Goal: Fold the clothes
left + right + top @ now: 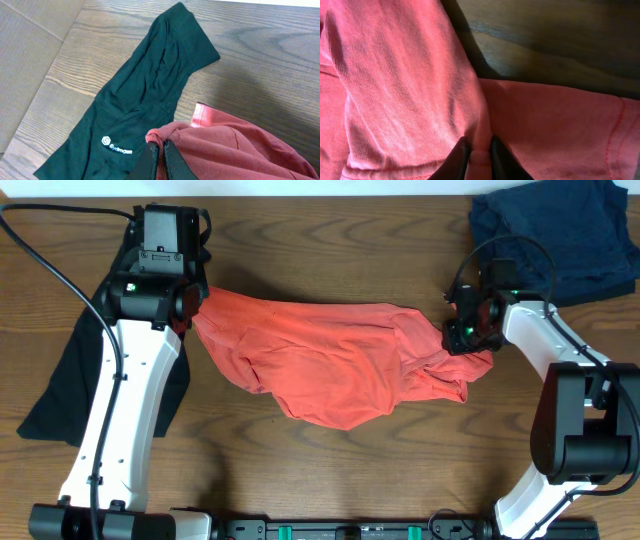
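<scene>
A red shirt [330,360] lies rumpled and stretched across the middle of the wooden table. My left gripper [192,310] is shut on its left end; in the left wrist view [160,147] red cloth [235,150] is pinched between the black fingers. My right gripper [462,332] is closing on its right end; in the right wrist view [479,150] a fold of the red shirt [410,85] sits between the fingers.
A dark green garment [70,380] with a white logo lies at the left table edge, partly under my left arm, also in the left wrist view [145,95]. A navy garment [560,230] is heaped at the back right corner.
</scene>
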